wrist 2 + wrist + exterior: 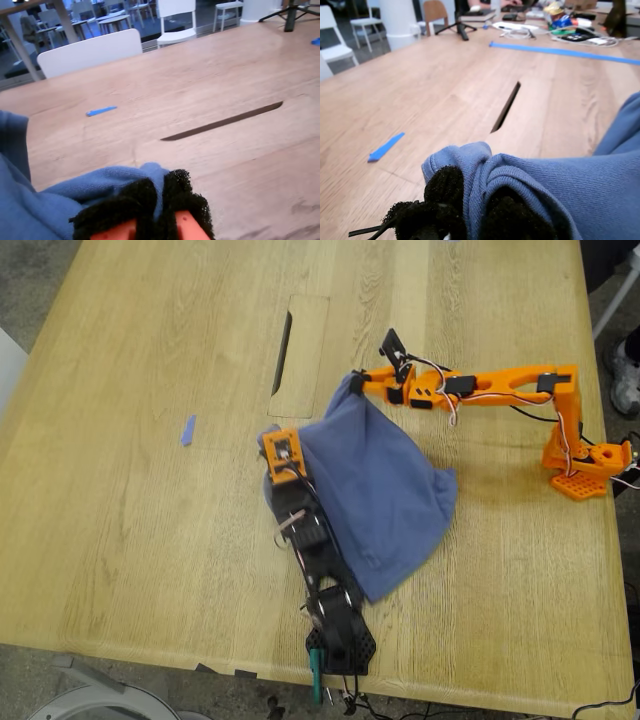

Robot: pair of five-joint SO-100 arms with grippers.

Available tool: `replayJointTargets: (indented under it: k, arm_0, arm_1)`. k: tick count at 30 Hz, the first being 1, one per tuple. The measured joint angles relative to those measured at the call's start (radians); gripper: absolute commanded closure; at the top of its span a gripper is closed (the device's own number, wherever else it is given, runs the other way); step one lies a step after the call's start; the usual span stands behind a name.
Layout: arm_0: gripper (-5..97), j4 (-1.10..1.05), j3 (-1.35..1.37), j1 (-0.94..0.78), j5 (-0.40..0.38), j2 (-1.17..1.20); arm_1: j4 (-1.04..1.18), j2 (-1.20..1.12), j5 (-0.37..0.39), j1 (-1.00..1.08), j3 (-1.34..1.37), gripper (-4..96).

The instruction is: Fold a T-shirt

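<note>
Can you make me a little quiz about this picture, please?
1. True or false: the T-shirt lies flat and untouched.
2. What colour is the little scrap on the table? A red, B blue, C green.
3. How many grippers hold the T-shirt?

Key
1. False: it is bunched up and held.
2. B.
3. Two: my first gripper and my second gripper.
</note>
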Motion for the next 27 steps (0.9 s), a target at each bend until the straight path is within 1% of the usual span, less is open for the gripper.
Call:
replayJointTargets:
  k: [5, 10, 16, 21, 27]
  arm_0:
    - [92, -0.02, -0.293, -0.029, -0.029, -0.302]
    - [92, -0.008, -0.577, -0.035, -0.057, -0.54]
    - [92, 0.138, -0.779, -0.051, -0.084, -0.653]
    - [92, 0.247, -0.922, -0.058, -0.084, -0.746]
    - [92, 0.497, -1.207, -0.057, -0.084, -0.925]
  arm_1:
    - [0.046, -0.219, 0.0, 0.046, -0.336, 91.4]
    - [0.058, -0.414, -0.017, 0.066, -0.617, 91.4]
    - [0.04, -0.468, -0.031, 0.074, -0.703, 91.4]
    - [0.029, -0.494, -0.032, 0.103, -0.703, 91.4]
    - [0.017, -0.505, -0.032, 0.14, -0.703, 91.4]
